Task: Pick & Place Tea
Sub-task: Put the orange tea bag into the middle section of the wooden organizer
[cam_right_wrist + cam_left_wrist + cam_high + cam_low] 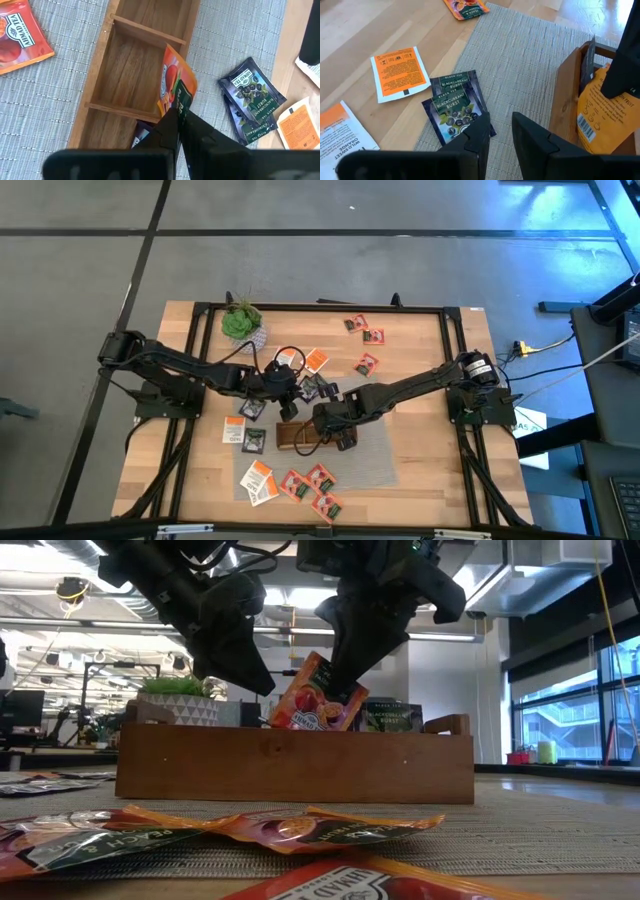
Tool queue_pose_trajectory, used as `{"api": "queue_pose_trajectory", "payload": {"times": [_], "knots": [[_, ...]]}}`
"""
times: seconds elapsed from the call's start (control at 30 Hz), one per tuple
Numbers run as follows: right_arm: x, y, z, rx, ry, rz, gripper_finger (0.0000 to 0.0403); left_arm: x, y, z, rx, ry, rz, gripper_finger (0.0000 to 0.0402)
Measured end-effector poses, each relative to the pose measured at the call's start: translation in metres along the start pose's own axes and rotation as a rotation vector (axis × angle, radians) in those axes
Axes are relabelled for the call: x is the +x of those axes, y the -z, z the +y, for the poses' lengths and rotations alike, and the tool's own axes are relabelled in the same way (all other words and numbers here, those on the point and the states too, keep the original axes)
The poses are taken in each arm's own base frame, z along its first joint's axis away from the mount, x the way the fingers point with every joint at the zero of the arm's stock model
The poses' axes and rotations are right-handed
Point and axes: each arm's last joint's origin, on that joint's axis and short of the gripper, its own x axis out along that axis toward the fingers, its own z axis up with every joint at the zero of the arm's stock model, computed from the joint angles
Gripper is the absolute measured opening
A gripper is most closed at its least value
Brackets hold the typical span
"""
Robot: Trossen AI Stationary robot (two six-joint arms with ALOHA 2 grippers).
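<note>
Over the long brown wooden three-compartment tray (100, 80) on the grey woven mat (370, 455), the right end effector (177, 117) is pinched shut on the top edge of an orange fruit-printed tea sachet (172, 82). It holds that sachet tilted above the tray's middle compartment; the low view shows the sachet's lower part behind the tray's front wall. In that view a dark green-labelled sachet (392, 716) stands upright in the tray just beside it.

The left end effector (500, 135) hovers just off the tray's end, above the mat's edge. Its fingers are partly apart with nothing between them. Right below it lie two dark blackcurrant sachets (454, 102), overlapping, mostly on the mat and partly on the light wooden worktop (200, 480). Near them the left wrist view shows two white-and-orange sachets (400, 74) flat on the bare wood.

In the high view, three red sachets (364, 338) lie well apart from the tray near the far edge of the worktop. Near the front edge lies a cluster of white-and-orange sachets (258, 480) and red ones (318, 480); their exact count I cannot tell. A small green plant in a white pot (241, 323) stands at the far left corner.
</note>
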Motion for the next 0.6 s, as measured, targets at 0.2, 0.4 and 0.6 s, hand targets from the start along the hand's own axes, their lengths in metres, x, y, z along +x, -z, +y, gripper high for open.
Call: {"api": "queue_pose_trajectory", "payload": {"times": [0.2, 0.4, 0.6], "knots": [[0.000, 0.001, 0.000, 0.026, -0.001, 0.009, 0.0033, 0.000, 0.000, 0.000, 0.000, 0.000, 0.000, 0.0081], [0.001, 0.001, -0.003, 0.076, 0.003, 0.004, 0.0068, 0.000, 0.000, 0.000, 0.000, -0.001, 0.000, 0.0080], [0.002, 0.003, -0.011, 0.123, 0.012, 0.009, 0.0107, 0.000, 0.000, 0.000, 0.001, 0.000, 0.000, 0.0077]]}}
